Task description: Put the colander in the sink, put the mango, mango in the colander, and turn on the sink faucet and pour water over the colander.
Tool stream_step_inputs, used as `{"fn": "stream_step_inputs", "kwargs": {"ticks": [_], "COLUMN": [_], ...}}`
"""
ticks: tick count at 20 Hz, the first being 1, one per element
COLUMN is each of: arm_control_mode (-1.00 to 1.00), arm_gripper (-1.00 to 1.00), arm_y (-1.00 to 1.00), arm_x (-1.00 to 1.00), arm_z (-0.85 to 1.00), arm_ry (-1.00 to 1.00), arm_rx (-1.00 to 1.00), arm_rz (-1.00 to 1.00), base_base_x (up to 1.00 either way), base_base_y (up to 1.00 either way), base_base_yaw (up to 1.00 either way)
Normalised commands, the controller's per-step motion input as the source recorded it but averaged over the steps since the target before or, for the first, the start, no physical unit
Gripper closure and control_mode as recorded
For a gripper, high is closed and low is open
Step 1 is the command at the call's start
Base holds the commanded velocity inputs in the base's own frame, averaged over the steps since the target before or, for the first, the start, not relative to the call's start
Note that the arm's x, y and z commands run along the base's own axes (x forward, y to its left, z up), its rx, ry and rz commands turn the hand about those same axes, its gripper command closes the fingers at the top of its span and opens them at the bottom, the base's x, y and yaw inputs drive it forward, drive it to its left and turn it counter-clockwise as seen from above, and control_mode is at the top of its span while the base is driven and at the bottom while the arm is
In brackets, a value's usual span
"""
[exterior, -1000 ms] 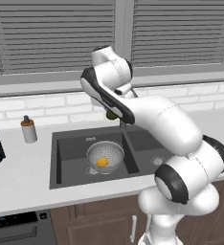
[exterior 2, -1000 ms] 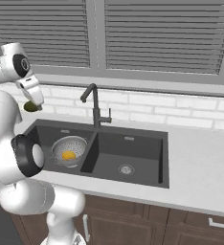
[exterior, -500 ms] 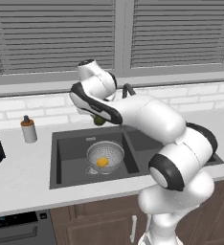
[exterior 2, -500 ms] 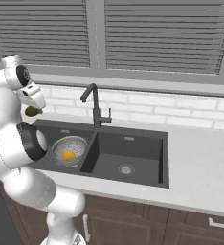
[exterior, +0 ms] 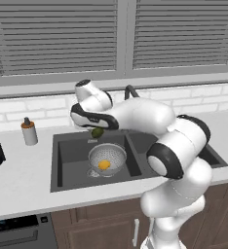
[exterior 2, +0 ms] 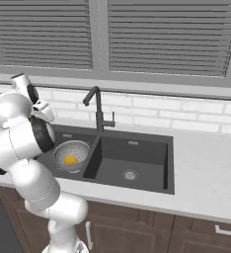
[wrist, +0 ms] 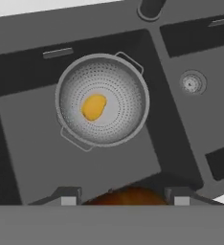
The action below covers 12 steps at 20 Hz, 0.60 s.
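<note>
The gripper (exterior: 97, 132), pinching the green mango (exterior: 97, 132), has swung left to hang above the colander (exterior: 107, 158).

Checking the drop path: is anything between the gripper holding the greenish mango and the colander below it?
No; in the hand view, bare air separates the gripper with its mango from the colander, which holds the yellow mango.

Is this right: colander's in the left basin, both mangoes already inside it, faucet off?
Not quite. The colander holds one mango, the yellow one. The greenish mango is in the hand above the sink, as the left base view shows. The rest stands.
</note>
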Motion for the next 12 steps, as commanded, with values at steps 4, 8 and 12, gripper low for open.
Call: {"fn": "stream_step_inputs", "kwargs": {"ticks": [4, 8, 12], "arm_control_mode": [-1.0, -1.0, -1.0], "arm_gripper": [1.0, 1.0, 1.0], "arm_y": [0.0, 0.0, 0.0], "arm_x": [0.35, 0.33, 0.25], "arm_z": [-0.73, -0.73, -0.77], "arm_ry": [0.0, 0.0, 0.0], "arm_rx": [-0.02, -0.05, -0.03], "arm_rz": [0.18, 0.16, 0.14], "base_base_x": [0.0, 0.0, 0.0], "base_base_y": [0.0, 0.0, 0.0], "base_base_yaw": [0.0, 0.0, 0.0]}}
